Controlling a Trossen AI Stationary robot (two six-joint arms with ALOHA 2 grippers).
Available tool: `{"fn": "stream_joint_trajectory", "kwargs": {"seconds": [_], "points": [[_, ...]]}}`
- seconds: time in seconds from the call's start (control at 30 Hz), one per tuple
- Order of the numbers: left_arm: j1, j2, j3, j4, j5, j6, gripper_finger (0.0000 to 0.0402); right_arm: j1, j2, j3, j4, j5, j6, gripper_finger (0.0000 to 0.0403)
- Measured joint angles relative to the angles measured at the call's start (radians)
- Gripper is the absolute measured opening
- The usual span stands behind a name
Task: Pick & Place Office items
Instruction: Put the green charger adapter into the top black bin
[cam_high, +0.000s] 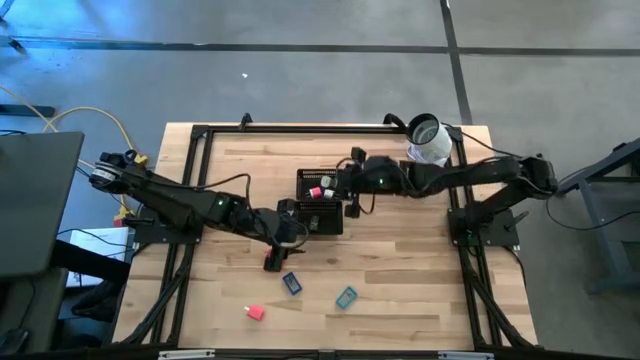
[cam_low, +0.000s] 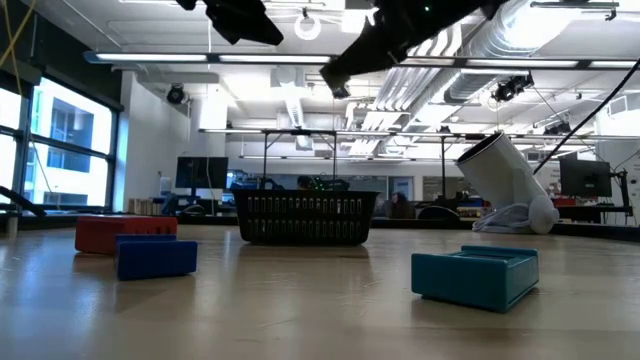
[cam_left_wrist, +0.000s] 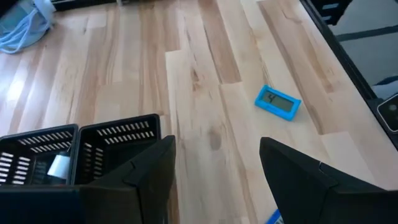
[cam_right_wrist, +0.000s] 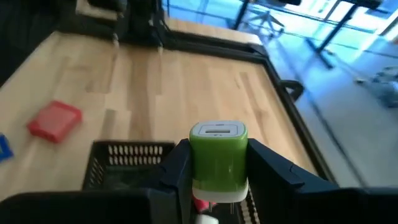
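The teal item (cam_left_wrist: 278, 102) shows a figure like "4" on its small grey display. Nothing else can be read.

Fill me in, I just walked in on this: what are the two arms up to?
They are sorting small office items into the black mesh tray. The right claw grips a green block above the tray, which already holds a red-and-white piece. The left claw hangs open and empty beside the tray. A blue block, a teal block and a red block lie on the wooden table.
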Motion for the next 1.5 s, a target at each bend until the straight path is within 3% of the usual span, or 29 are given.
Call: {"fn": "stream_joint_trajectory", "kwargs": {"seconds": [0.27, 0.6, 1.0, 1.5], "points": [[0.006, 0.000, 0.000, -0.011, 0.000, -0.014, 0.0226, -0.125, 0.095, 0.001, 0.001, -0.169, 0.057, 0.0110], [0.013, 0.000, 0.000, -0.016, -0.001, -0.042, 0.0226, -0.202, 0.224, 0.055, -0.057, -0.298, 0.066, 0.0110], [0.013, 0.102, 0.000, -0.026, 0.000, -0.082, 0.0226, -0.240, 0.339, 0.193, -0.309, -0.334, 0.037, 0.0110], [0.013, 0.124, 0.000, -0.024, 0.010, -0.068, 0.0226, -0.258, 0.420, 0.197, -0.328, -0.383, 0.042, 0.0110]]}}
